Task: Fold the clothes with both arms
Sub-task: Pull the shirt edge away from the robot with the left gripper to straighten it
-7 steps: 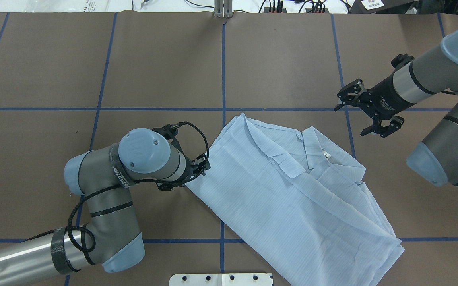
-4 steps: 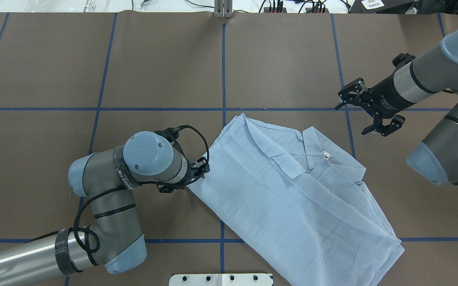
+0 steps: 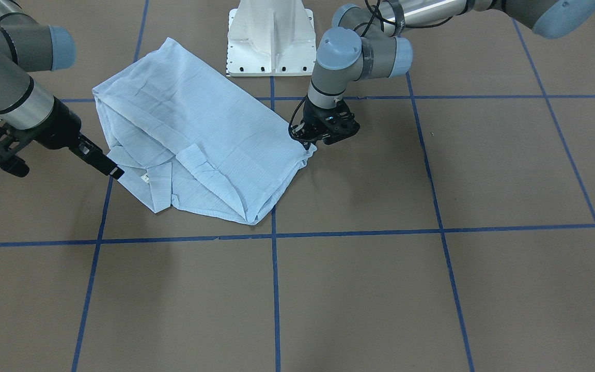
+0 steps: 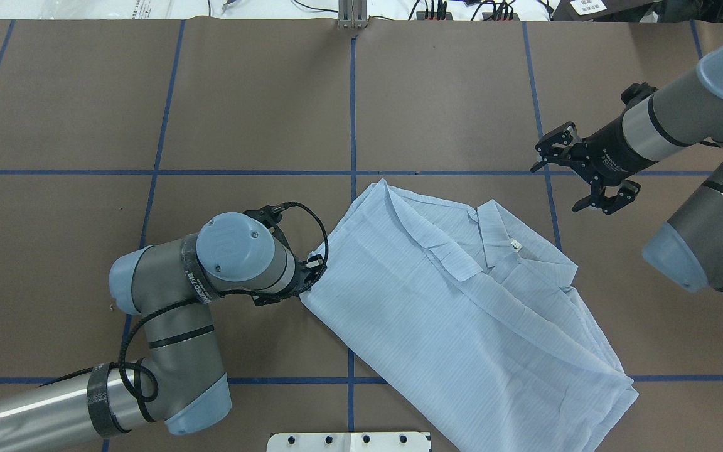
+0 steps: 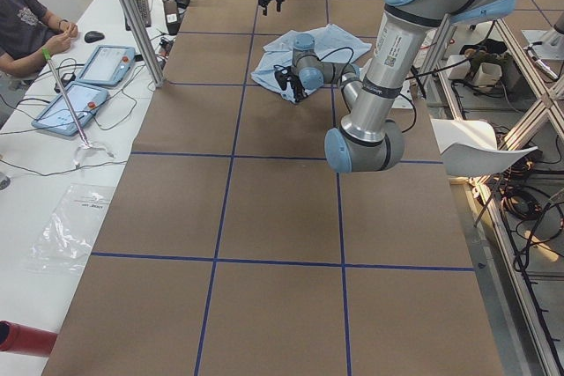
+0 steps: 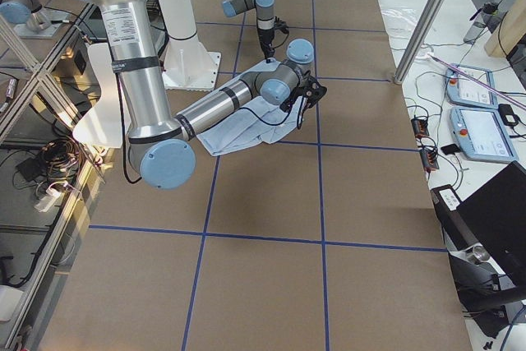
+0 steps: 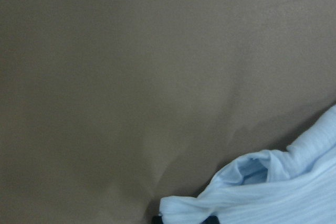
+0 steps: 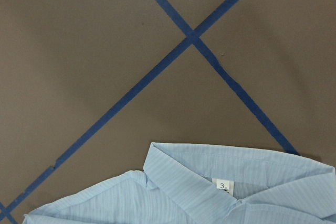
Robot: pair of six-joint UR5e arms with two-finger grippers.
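The left gripper point(image 3: 308, 143) is seen pinched narrowly on a bunched corner of the shirt point(image 4: 462, 314). In the left wrist view, thin folds are gathered at the dark fingertips. The right gripper point(image 4: 553, 189) is held spread wide and grips nothing. It is poised over a crossing of blue tape lines point(image 4: 548, 172), just beyond the collar point(image 8: 210, 174) and apart from the cloth.

The shirt is laid slantwise on the table point(image 4: 242, 94), before the white pedestal base point(image 3: 271, 41). It is pale blue, finely striped, softly creased and partly folded. A small white neck label point(image 8: 223, 185) marked "3" is shown inside the pointed collar. The table is covered in matt brown paper, squared off by the tape. A seated person point(image 5: 26, 24) and two tablets point(image 5: 84, 85) are seen at a side bench.
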